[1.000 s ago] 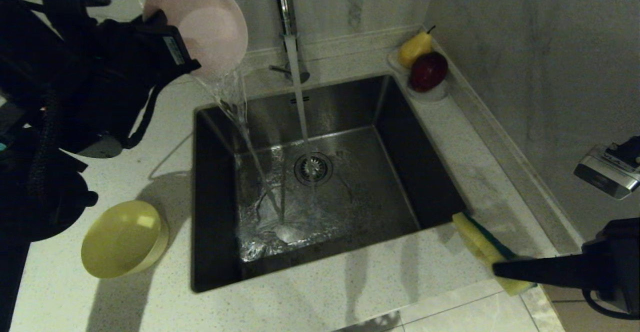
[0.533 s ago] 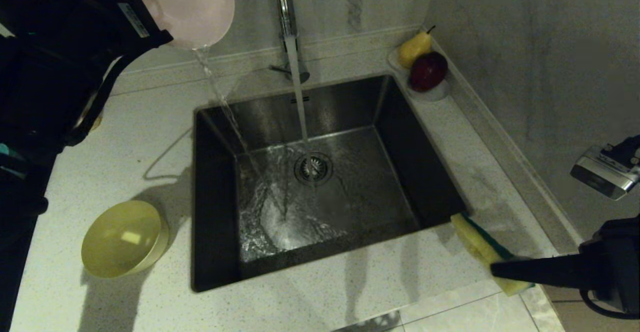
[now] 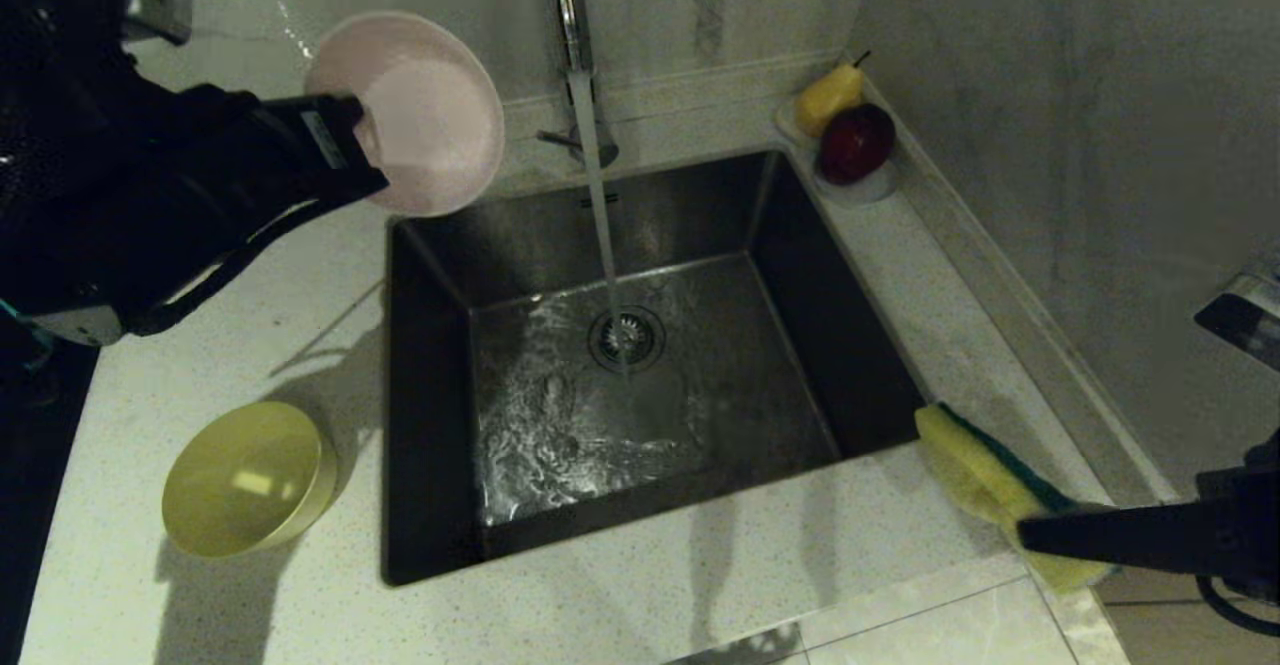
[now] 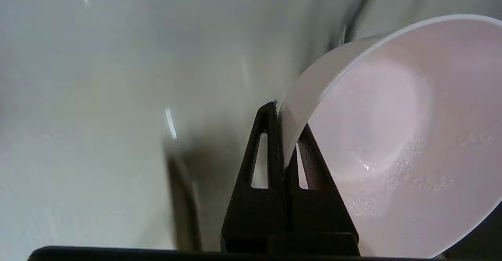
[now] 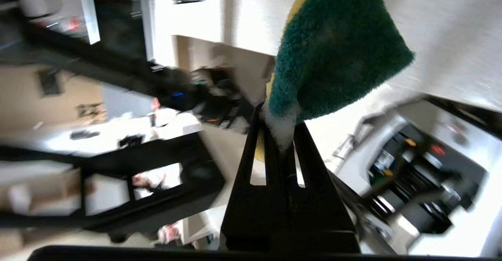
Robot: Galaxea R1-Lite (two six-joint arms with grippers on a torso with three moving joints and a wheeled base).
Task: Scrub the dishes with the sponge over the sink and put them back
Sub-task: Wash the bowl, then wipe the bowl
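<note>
Left gripper [image 3: 352, 135], raised above the sink's [image 3: 640, 505] far-left corner, clamps the tilted pink bowl [image 3: 420, 110] by its rim. Right gripper [image 3: 1030, 535], level near the sink's near-right corner, pinches the sponge [image 3: 975, 475]. Yellow bowl [image 3: 245, 480] rests on the counter [image 3: 250, 275].

Matte black arms [image 3: 150, 205], slotted wedge jaws (white label near left wrist).

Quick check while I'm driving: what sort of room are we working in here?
Most likely a home kitchen: a steel sink set in a speckled stone counter, a tap running into it, and a dish of fruit in the corner.
</note>
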